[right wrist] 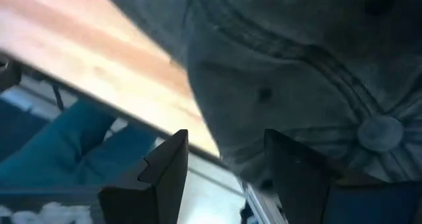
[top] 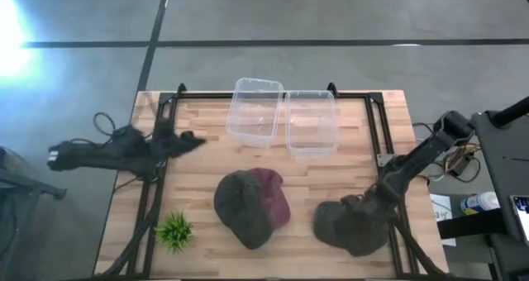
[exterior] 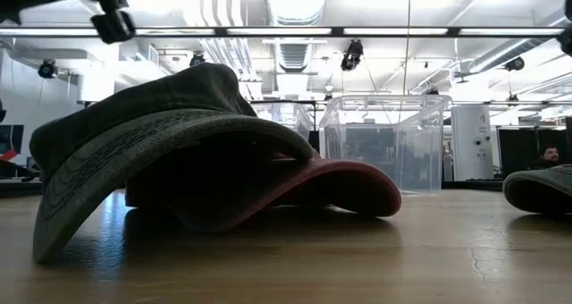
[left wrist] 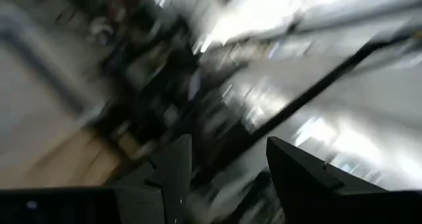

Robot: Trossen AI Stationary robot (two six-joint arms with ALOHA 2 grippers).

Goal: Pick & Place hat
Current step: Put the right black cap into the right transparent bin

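A dark grey hat (top: 351, 225) lies on the table's near right part; its crown with the top button (right wrist: 379, 132) fills the right wrist view, and its edge shows in the low view (exterior: 541, 188). My right gripper (top: 372, 200) is open at the hat's far right side (right wrist: 224, 141). An olive-green cap (top: 241, 208) lies partly over a maroon cap (top: 274, 197) at the table's near middle. My left gripper (top: 197, 139) is open and empty (left wrist: 227, 145) above the table's far left part. My right gripper stands open against the dark grey hat's crown (right wrist: 264, 118), coming slanting down from the table's right. I cannot tell whether its fingers touch the hat. The hat lies on the table.
Two clear plastic containers (top: 254, 109) (top: 311, 122) stand side by side at the far middle. A small green plant (top: 175, 230) stands near the near left corner. A black frame (top: 380, 140) runs round the tabletop.
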